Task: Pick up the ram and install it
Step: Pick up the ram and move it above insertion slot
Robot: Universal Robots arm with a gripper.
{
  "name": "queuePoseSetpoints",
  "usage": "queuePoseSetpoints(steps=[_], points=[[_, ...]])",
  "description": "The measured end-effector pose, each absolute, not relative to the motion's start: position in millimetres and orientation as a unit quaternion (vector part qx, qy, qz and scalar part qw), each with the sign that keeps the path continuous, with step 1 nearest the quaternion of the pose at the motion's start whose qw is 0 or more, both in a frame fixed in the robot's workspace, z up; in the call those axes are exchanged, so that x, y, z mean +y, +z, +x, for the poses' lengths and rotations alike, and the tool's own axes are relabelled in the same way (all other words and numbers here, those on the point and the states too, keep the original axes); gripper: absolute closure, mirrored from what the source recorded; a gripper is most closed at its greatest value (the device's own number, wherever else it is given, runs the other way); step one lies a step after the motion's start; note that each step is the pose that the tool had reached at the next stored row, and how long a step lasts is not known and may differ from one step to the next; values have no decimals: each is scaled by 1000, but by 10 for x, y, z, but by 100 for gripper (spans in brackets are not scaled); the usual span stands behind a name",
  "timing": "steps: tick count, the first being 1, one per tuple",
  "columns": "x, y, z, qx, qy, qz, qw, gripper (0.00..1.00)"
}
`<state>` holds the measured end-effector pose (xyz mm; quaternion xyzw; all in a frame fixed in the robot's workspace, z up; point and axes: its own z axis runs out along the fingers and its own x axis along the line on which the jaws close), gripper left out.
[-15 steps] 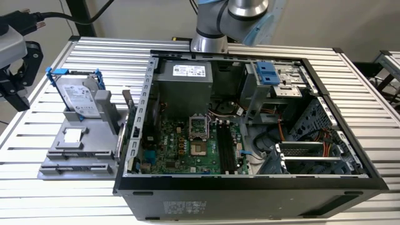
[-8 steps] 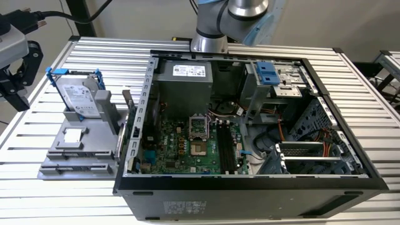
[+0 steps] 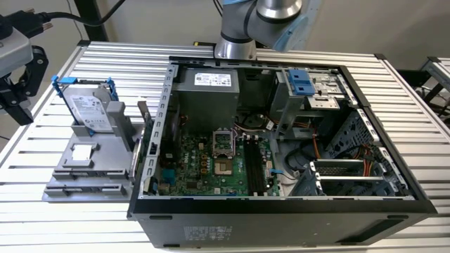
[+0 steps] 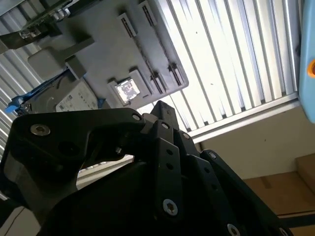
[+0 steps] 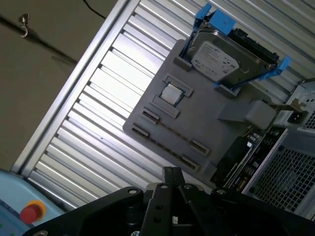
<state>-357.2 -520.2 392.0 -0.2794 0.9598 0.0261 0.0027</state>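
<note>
Well, my gripper [image 5: 172,173] hung above the slatted table [image 5: 98,98], apart from the ram [image 5: 244,153]; it was clenched. Seen in the exterior view, the ram stood on edge at the grey holder's [image 5: 206,123] six o'clock side, in the long slots. The blue-bracketed hard drive [image 3: 88,108] stood at the holder's twelve o'clock.

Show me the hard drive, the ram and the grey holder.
hard drive [image 3: 91,108]: exterior view, labelled face
ram [image 4: 47,17]: second wrist view, board's side
grey holder [image 5: 206,123]: first wrist view, flat top
</note>
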Motion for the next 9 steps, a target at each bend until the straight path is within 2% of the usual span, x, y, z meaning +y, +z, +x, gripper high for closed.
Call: queuePoseSetpoints(steps=[9], points=[[-5203, 3921, -3572, 957, 26, -289, 2, 100]])
